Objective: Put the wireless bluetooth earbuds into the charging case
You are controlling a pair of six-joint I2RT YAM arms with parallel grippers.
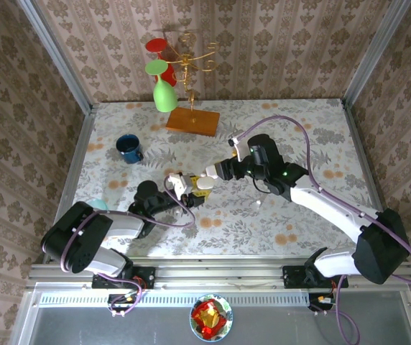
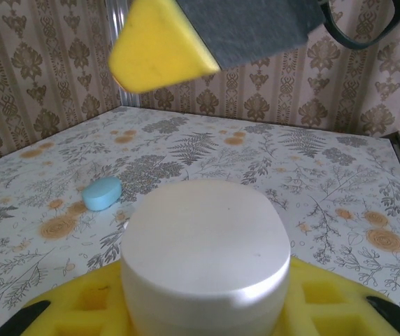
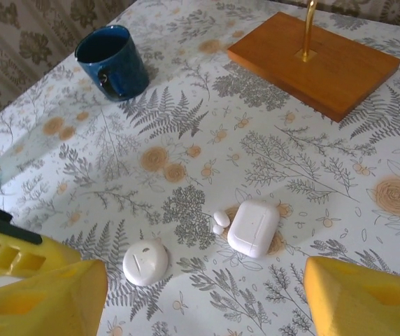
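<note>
1. Left wrist view: the left claw (image 2: 200, 308) is pinched on a round white case (image 2: 205, 245), lid closed, and holds it clear of the worktop (image 2: 312, 175). This is probably the charging case.
2. Right wrist view: a white disc (image 3: 145, 262) lies on the worktop, apart from the earbuds and to their left.
3. The earbuds (image 3: 220, 222), two tiny white buds, lie side by side on the worktop, just beside or touching the left flank of a rectangular white case (image 3: 254, 227).
4. Key relation: the buds lie ahead of and below the right claw (image 3: 203, 280), near its centreline. The pair runs roughly along the rectangular case's long side. The left arm is the nearer one.
5. The right claw is spread wide, holding and touching nothing.
6. Caution: on descent, the rectangular white case will likely crowd one finger.
</note>
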